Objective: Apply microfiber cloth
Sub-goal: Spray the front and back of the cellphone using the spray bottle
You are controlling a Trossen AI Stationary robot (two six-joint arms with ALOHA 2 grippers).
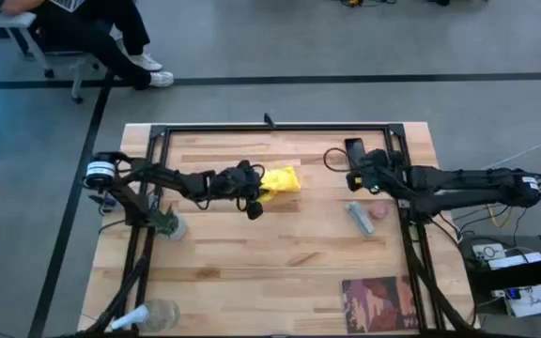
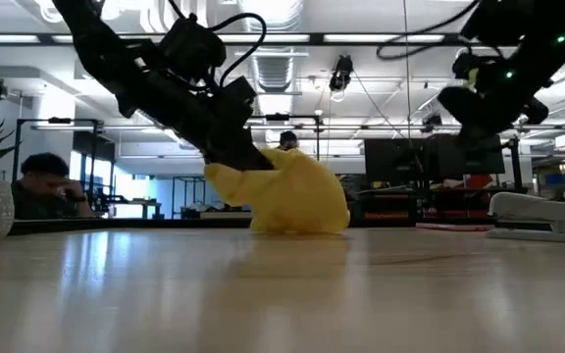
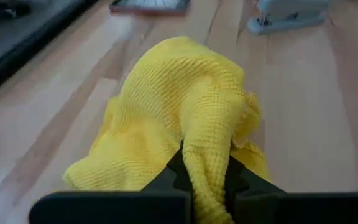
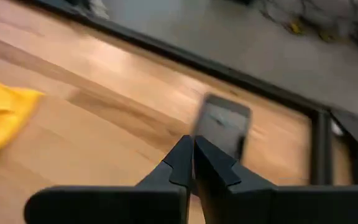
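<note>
The bright yellow microfiber cloth (image 1: pixel 283 179) lies bunched in a heap at the middle of the table. My left gripper (image 1: pixel 254 195) is at its left side, shut on it. In the low view the cloth (image 2: pixel 297 196) stands as a mound under the slanting gripper (image 2: pixel 248 157). My right gripper (image 4: pixel 194 163) is shut on nothing and hovers above the table (image 1: pixel 252 263), just short of a black phone (image 4: pixel 224 127) that lies flat near the far right (image 1: pixel 354 148). My left gripper pinches a gathered ridge of the cloth (image 3: pixel 207 177) between its two fingers, several layers bunched together. The fingers come slanting down from the table's left. The rest of the cloth spreads beyond the fingers, with its lower part on the table (image 2: pixel 302 226).
A grey stapler (image 1: pixel 360 217) and a small pink object (image 1: pixel 380 212) lie right of centre. A dark red book (image 1: pixel 378 302) sits at the near right, a potted plant (image 1: pixel 167 223) at the left, a clear bottle (image 1: pixel 148 314) at the near left. A person sits beyond the table's far left.
</note>
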